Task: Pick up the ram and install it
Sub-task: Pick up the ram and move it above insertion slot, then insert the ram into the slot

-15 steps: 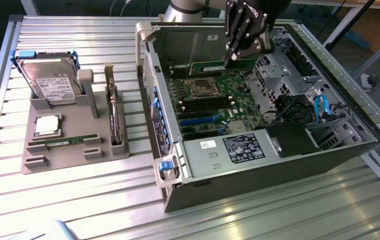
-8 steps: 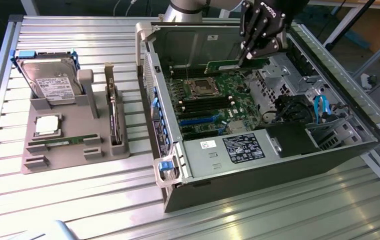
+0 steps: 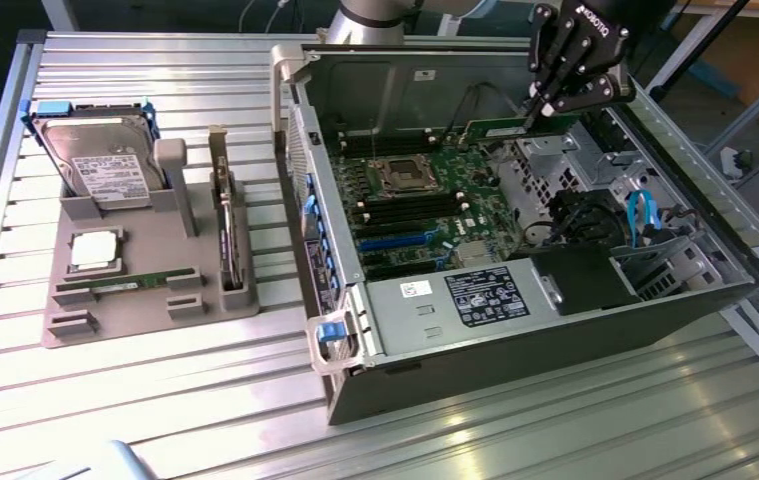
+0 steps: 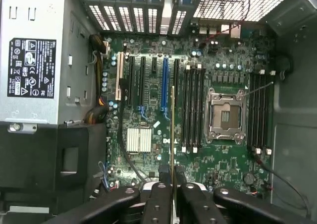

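Fingers (image 4: pixel 157 206) clamped on ram (image 4: pixel 172 130), held above motherboard (image 4: pixel 230 167)

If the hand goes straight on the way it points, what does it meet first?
Probably the motherboard: the ram held in the hand would touch first, near the black slot beside the blue slot. Depth is unclear.

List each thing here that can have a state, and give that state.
ram: held edge-down by the pincer, not seated in a slot.
pincer: shut on the ram, over the motherboard.
second ram stick: lying in the grey holder.
computer case: open, inside exposed.
processor socket: empty.
memory slots: empty.
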Action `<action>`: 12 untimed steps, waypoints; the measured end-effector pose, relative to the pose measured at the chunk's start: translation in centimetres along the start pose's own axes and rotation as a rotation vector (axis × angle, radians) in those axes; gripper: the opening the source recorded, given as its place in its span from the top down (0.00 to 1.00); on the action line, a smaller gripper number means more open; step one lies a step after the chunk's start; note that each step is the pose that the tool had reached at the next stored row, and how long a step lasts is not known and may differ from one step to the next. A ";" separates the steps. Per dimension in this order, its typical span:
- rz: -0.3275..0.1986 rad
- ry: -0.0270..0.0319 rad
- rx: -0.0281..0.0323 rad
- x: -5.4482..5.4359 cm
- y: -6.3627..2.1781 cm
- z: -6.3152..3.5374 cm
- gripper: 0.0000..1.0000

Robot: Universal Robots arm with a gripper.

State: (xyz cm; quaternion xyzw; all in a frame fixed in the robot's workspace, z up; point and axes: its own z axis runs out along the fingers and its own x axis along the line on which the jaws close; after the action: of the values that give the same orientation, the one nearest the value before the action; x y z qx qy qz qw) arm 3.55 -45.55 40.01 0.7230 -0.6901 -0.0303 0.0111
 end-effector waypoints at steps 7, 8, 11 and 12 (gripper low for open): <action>0.000 0.0000 0.0000 0.0 0.00 0.00 0.87; 0.000 0.0000 0.0000 0.0 0.00 0.00 0.87; 0.000 -0.0004 0.0001 0.0 0.07 0.06 0.87; 0.000 -0.0044 0.0003 0.0 0.17 0.25 0.87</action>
State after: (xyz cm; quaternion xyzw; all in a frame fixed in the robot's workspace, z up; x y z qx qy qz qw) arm 3.36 -45.53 39.77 0.7230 -0.6900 -0.0318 0.0095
